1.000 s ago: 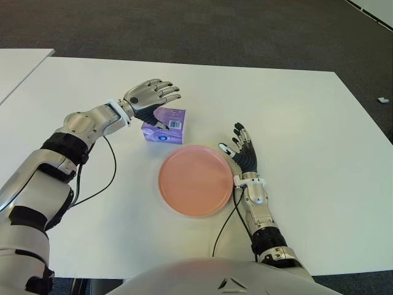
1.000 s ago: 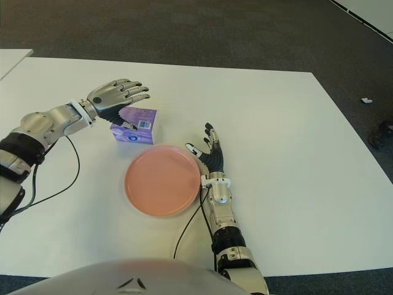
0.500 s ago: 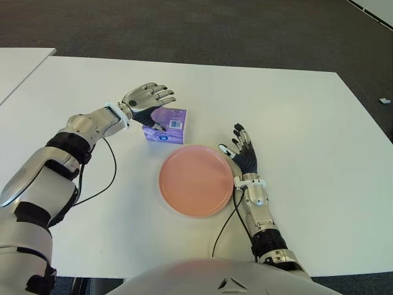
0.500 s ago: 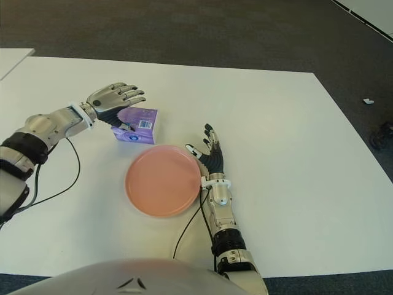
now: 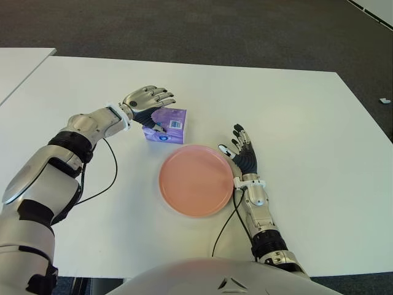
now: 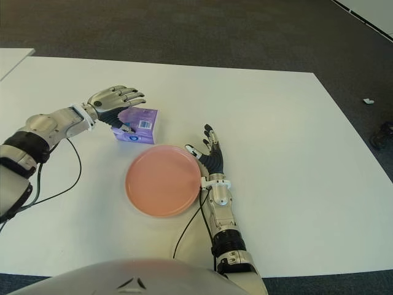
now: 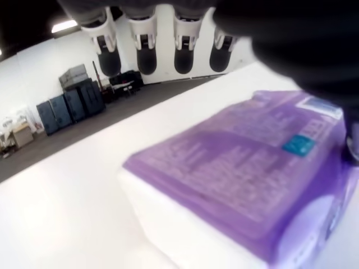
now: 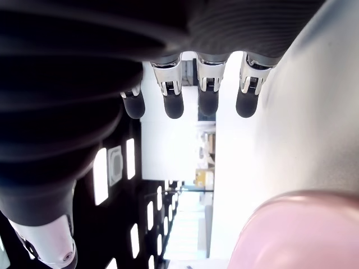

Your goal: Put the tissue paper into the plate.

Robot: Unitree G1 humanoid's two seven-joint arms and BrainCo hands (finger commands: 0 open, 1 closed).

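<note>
1. White table (image 5: 307,110) fills the view, with dark carpet behind it.
2. Compared with a second earlier, the left hand (image 5: 146,102) is seen lower and closer over the purple tissue paper pack (image 5: 166,125), fingers extended and nothing gripped yet; a grasp is judged to be imminent.
3. The pack is seen on the table just beside the far rim of the pink plate (image 5: 196,180), which holds nothing.
4. The right hand (image 5: 242,153) is shown beside the plate's right edge, fingers spread, idle.
5. A barcode label and a blue patch are visible on the pack; no writing can be read.
</note>
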